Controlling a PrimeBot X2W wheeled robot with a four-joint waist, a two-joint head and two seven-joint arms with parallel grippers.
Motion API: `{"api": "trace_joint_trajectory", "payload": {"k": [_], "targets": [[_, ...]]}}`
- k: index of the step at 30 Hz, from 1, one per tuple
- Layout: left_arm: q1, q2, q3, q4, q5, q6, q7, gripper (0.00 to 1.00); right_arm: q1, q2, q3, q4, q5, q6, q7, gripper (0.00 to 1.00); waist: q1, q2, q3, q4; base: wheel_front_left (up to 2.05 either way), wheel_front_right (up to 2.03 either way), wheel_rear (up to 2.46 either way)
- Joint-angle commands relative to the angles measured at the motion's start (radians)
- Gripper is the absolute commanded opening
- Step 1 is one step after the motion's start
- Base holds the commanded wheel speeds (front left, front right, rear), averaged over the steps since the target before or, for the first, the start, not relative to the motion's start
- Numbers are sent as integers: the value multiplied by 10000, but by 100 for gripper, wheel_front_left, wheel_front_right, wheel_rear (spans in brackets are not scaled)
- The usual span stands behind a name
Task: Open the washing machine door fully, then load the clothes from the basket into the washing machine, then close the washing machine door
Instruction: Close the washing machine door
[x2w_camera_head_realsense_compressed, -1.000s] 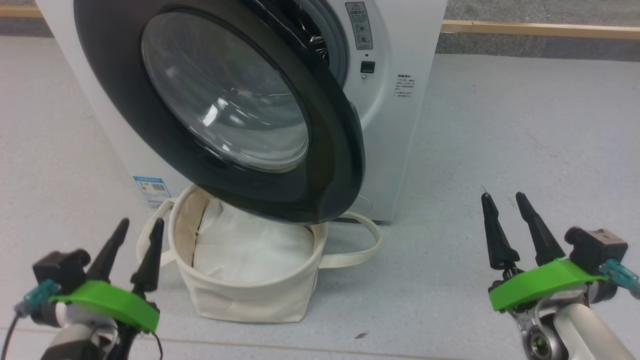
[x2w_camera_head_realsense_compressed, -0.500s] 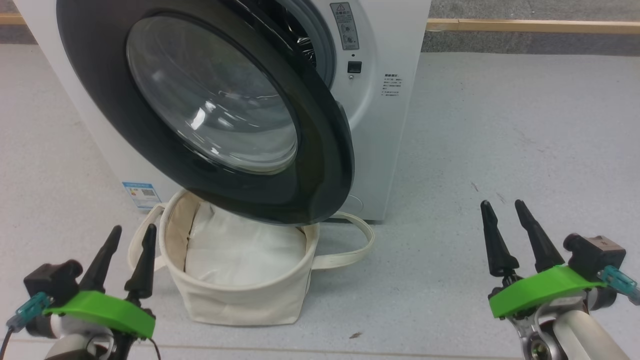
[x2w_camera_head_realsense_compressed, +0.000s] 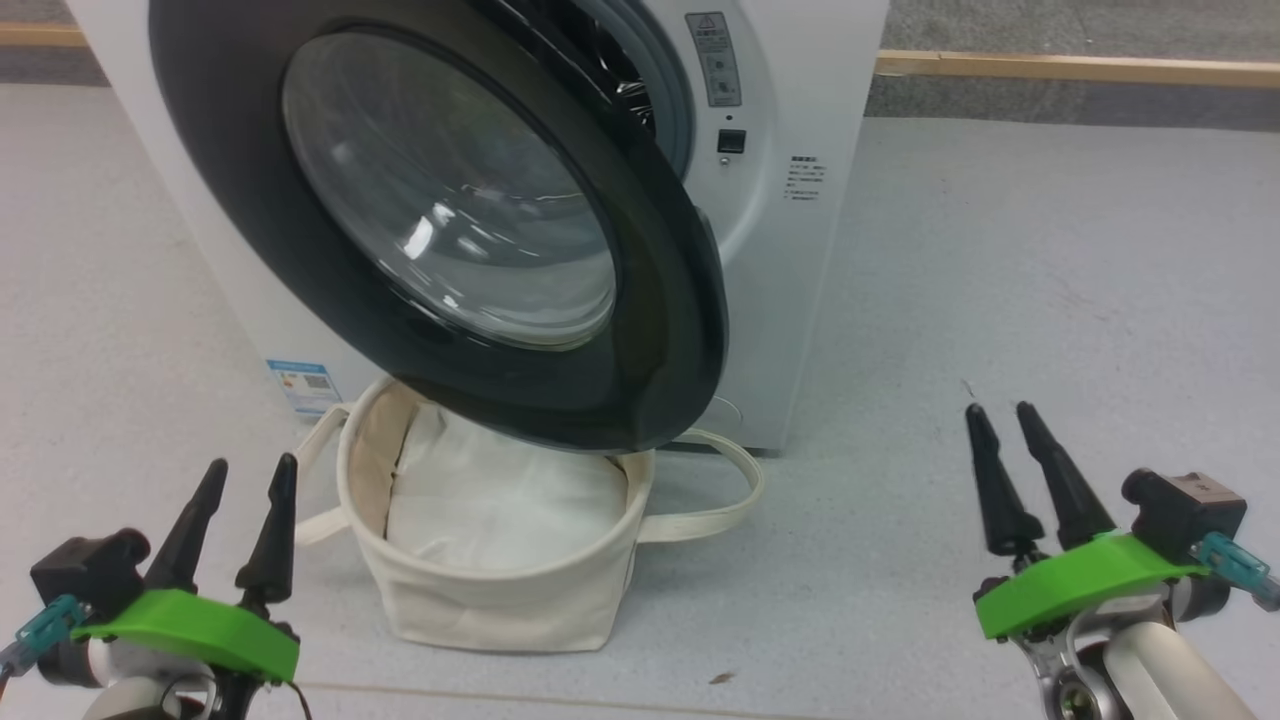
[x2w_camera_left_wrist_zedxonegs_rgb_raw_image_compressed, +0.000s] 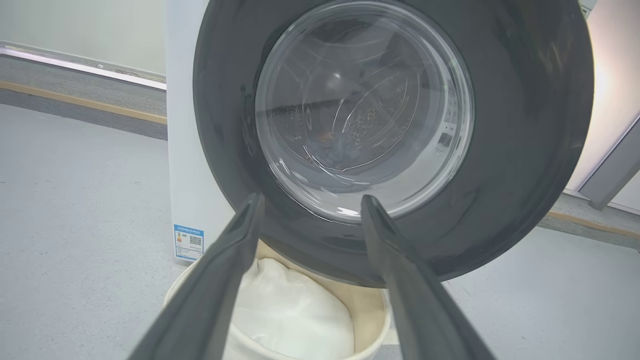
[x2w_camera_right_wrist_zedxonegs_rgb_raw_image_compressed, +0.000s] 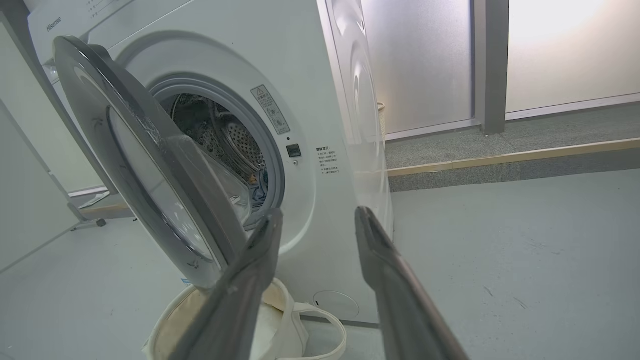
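A pale grey speckled floor (x2w_camera_head_realsense_compressed: 1020, 270) is stretching out to a wooden strip (x2w_camera_head_realsense_compressed: 1080, 68) edging a darker grey band (x2w_camera_head_realsense_compressed: 1080, 100). Bright light is glowing through frosted glass panels (x2w_camera_right_wrist_zedxonegs_rgb_raw_image_compressed: 565, 50), and a grey post (x2w_camera_right_wrist_zedxonegs_rgb_raw_image_compressed: 487, 65) is standing between them.

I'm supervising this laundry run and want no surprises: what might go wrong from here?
1. The glossy black round door hangs partly open over the cream canvas basket; the left end effector reaching in may bump it.
2. Blue fabric lies near the grey-rimmed opening of the white washer and might get pinched at closing.
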Motion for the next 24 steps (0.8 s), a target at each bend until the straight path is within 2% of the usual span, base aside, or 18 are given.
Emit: {"api": "trace_joint_trajectory", "payload": {"k": [1, 4, 8, 14, 19, 24], "targets": [[-224, 262, 475, -370, 32, -57, -121, 100, -203, -219, 153, -374, -16, 6, -78, 0, 0, -1, -29, 92, 0, 0, 0], [-224, 262, 500, -413, 66, -57, -121, 100, -357, -193, 564, -406, -141, 6, -78, 0, 0, -1, -60, 279, 0, 0, 0], [-238, 189, 428, -461, 122, -57, -121, 100, -765, -17, 1601, -313, -169, 6, -78, 0, 0, -1, -76, 641, 0, 0, 0], [-302, 89, 307, -851, 208, -57, -122, 100, -1533, 489, 2240, 508, -387, 6, -78, 0, 0, -1, -58, 1213, 0, 0, 0], [-202, -62, 190, -1285, 263, -57, -122, 100, -2517, 951, 2780, 1944, -591, 6, -78, 0, 0, -1, 138, 1872, 0, 0, 0], [-221, -123, -88, -1445, 328, -57, -122, 100, -3509, 1170, 2568, 3030, -709, 6, -78, 0, 0, -1, 535, 2552, 0, 0, 0]]}}
